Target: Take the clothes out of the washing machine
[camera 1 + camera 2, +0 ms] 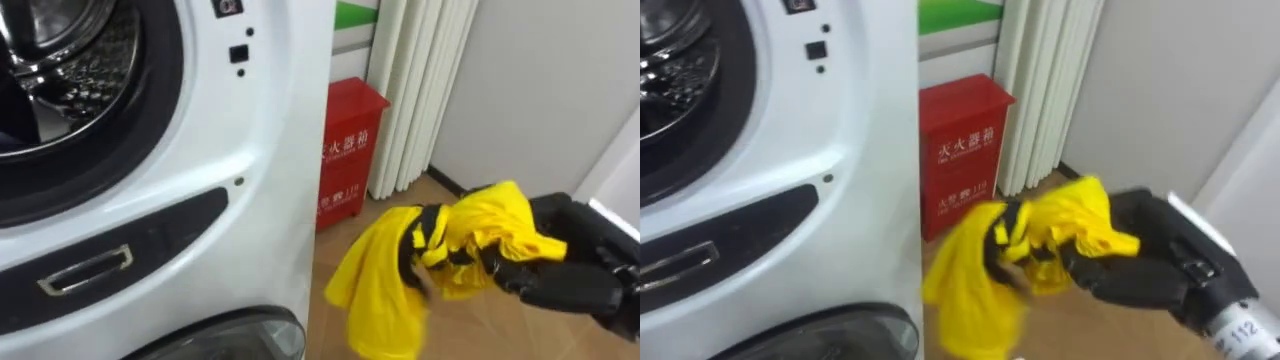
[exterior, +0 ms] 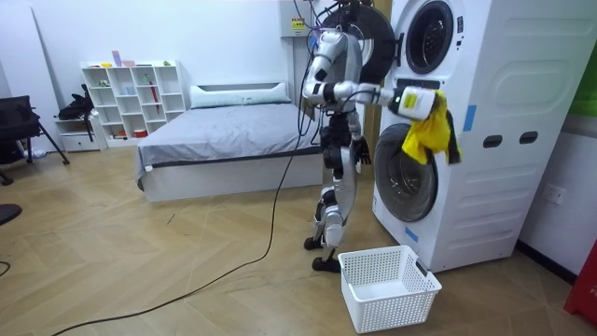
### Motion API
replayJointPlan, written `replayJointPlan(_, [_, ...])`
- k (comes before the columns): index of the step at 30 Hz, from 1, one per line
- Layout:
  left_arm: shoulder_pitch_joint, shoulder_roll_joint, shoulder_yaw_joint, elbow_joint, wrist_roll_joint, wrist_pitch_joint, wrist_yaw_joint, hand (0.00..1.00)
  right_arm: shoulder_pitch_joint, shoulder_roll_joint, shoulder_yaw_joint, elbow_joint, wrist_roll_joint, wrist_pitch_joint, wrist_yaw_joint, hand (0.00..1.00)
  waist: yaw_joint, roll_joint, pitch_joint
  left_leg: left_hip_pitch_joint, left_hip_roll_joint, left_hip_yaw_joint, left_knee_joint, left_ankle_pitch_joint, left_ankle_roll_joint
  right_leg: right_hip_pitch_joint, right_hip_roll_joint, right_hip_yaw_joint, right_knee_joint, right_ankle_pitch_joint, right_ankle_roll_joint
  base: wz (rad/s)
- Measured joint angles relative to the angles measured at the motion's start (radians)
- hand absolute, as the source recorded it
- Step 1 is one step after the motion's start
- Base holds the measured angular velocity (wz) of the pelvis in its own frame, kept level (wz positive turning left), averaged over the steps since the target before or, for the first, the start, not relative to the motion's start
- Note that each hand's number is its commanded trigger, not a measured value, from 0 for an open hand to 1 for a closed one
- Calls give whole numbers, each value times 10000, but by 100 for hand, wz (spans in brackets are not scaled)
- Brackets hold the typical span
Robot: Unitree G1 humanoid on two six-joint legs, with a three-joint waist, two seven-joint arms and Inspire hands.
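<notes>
My right hand [image 1: 572,268] [image 1: 1145,268], black, is shut on a bunched yellow garment [image 1: 440,262] [image 1: 1038,245] with dark trim. The cloth hangs down from the hand, off to the right of the white washing machine [image 1: 250,120] [image 1: 855,110]. The machine's open drum [image 1: 60,70] [image 1: 665,55] shows at the upper left with its metal wall visible. In the room view I stand facing the stacked machines [image 2: 466,121], right arm stretched out with the yellow garment [image 2: 427,133] dangling in front of them.
A white laundry basket [image 2: 387,285] sits on the wood floor by my feet. A red box [image 1: 345,150] [image 1: 962,150] and pale curtain [image 1: 420,90] stand right of the machine. The lower machine's door [image 1: 235,335] is below. A bed [image 2: 224,140] lies behind me.
</notes>
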State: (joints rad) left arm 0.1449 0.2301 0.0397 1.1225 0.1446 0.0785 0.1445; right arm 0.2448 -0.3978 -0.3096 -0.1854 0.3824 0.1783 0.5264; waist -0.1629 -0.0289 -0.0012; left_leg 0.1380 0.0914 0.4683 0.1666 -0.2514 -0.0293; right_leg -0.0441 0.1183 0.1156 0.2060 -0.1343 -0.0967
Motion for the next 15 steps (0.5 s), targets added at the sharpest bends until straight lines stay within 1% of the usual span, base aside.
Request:
replayJointPlan(1, [3,11,-85,-30,-178,9,0,0,13,123,84,346,-9,21,-2,100,-1,37,-28,-35,0,17,4,0,0,-77,43,121,17,26,-6,-27])
replayJointPlan(2, [-3,17,-152,-50,-259,22,-2,0,14,204,152,713,-14,18,7,100,-10,91,-30,-53,8,26,17,0,0,-86,84,223,10,95,-14,-28])
replayJointPlan(3, [-39,18,-199,-51,-256,27,-3,0,16,242,158,930,-14,9,32,100,-25,109,-25,-55,11,35,23,0,0,-86,92,233,-6,108,-16,-15])
replayJointPlan(5, [-165,21,-351,-32,-251,31,-45,0,64,512,192,1948,-228,-1,-115,100,1,190,1,-97,16,191,32,-1,0,-147,105,269,-3,109,-17,-5])
replayJointPlan(6, [-190,25,-415,-38,-292,31,-47,0,66,536,248,2154,-227,-1,-158,100,3,240,-5,-152,18,219,45,-1,-1,-209,105,240,8,109,-18,-6])
replayJointPlan(8, [-273,49,-835,-66,-666,26,-66,0,75,548,574,2606,-202,-2,-304,100,-20,457,-24,-434,5,214,97,-1,0,-567,95,260,164,108,-16,-6])
replayJointPlan(9, [-365,49,-921,-66,-725,26,-77,0,70,560,642,2713,-199,-11,-304,100,-19,515,-20,-470,6,211,98,0,-1,-614,99,279,182,109,-16,-5])
replayJointPlan(11, [-413,44,-1297,-43,-757,5,-118,0,71,577,948,3353,-91,-41,-412,100,-33,715,-3,-488,8,200,128,0,0,-617,109,352,163,109,-18,-2])
replayJointPlan(12, [-441,43,-1398,-49,-758,-5,-119,0,69,605,984,3513,-83,-41,-447,100,-24,765,0,-504,9,186,151,0,0,-622,111,367,157,108,-19,-4])
replayJointPlan(13, [-441,15,-1464,-54,-749,-74,-119,0,19,687,1008,3880,-89,-56,-502,100,-22,887,-52,-611,9,174,207,0,0,-698,106,380,153,106,-18,-4])
replayJointPlan(14, [-464,14,-1618,-67,-754,-134,-115,0,-65,782,1025,4325,-83,-155,-571,100,-70,1011,-86,-706,8,122,240,0,0,-782,104,400,168,107,-17,0])
replayJointPlan(15, [-456,3,-1656,-72,-753,-150,-115,0,-131,803,1037,4666,-76,-252,-584,100,-111,1064,-77,-727,8,101,264,0,0,-789,95,400,168,113,-19,0])
